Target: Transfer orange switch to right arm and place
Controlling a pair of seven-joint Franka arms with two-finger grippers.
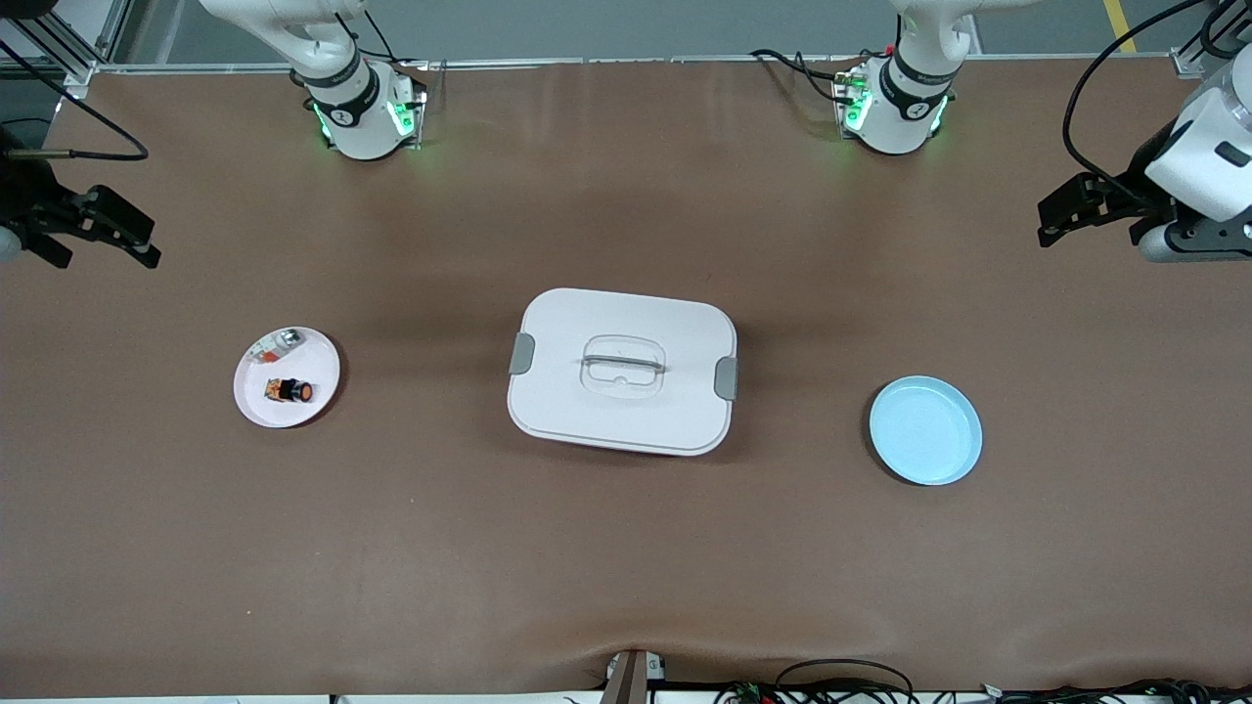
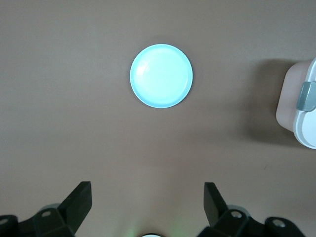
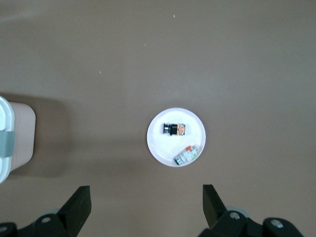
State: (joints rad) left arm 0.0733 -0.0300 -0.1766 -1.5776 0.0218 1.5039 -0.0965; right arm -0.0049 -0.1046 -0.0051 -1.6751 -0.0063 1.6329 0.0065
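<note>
Plates number two: a white plate (image 1: 256, 403) toward the right arm's end and a light blue plate (image 1: 925, 430) toward the left arm's end, with one lidded white box (image 1: 623, 371) between them. On the white plate lie the orange switch (image 1: 290, 391) and one small silvery part (image 1: 277, 345). Both arms wait high at the table's ends, the left gripper (image 1: 1089, 208) and right gripper (image 1: 98, 233) spread wide, holding nothing. Each wrist view shows only its own plate and a box corner.
</note>
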